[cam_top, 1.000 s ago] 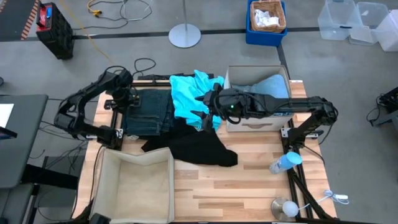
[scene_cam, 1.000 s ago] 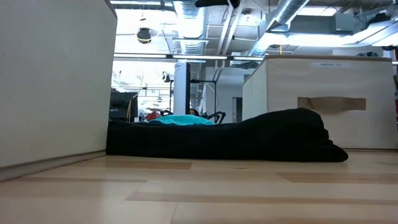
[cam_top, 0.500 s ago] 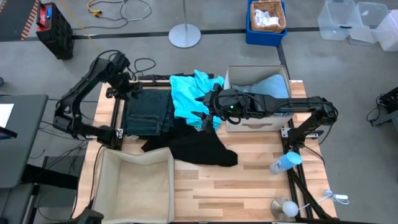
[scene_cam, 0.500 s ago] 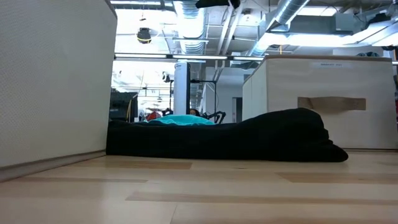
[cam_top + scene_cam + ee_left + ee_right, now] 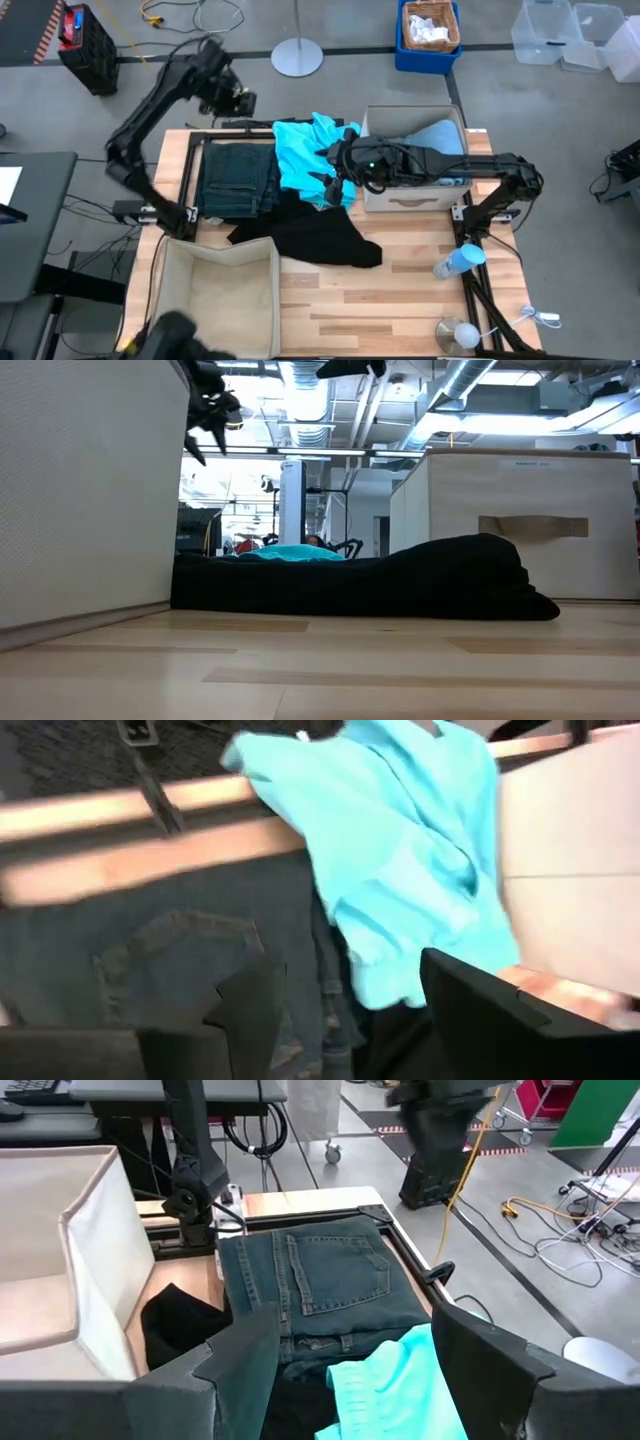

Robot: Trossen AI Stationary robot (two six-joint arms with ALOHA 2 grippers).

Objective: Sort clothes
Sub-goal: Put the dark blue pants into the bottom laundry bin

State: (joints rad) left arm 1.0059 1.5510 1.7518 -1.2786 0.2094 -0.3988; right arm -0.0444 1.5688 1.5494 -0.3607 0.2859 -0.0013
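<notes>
High view: our left gripper (image 5: 228, 92) hangs spread and empty past the table's (image 5: 400, 300) far edge. Our right gripper (image 5: 330, 178), also spread, hovers over the turquoise garment (image 5: 300, 150) at the far edge, between the dark jeans (image 5: 238, 178) and the right bin; the pale-blue garment (image 5: 435, 140) lies in the right bin (image 5: 410, 200).

Beige bins (image 5: 222, 300), spray bottle (image 5: 457, 262), wooden table (image 5: 400, 290)

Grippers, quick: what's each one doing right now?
Left gripper: open, empty, raised above the folded dark denim garment.
Right gripper: open, empty, over the bright turquoise garment.
</notes>
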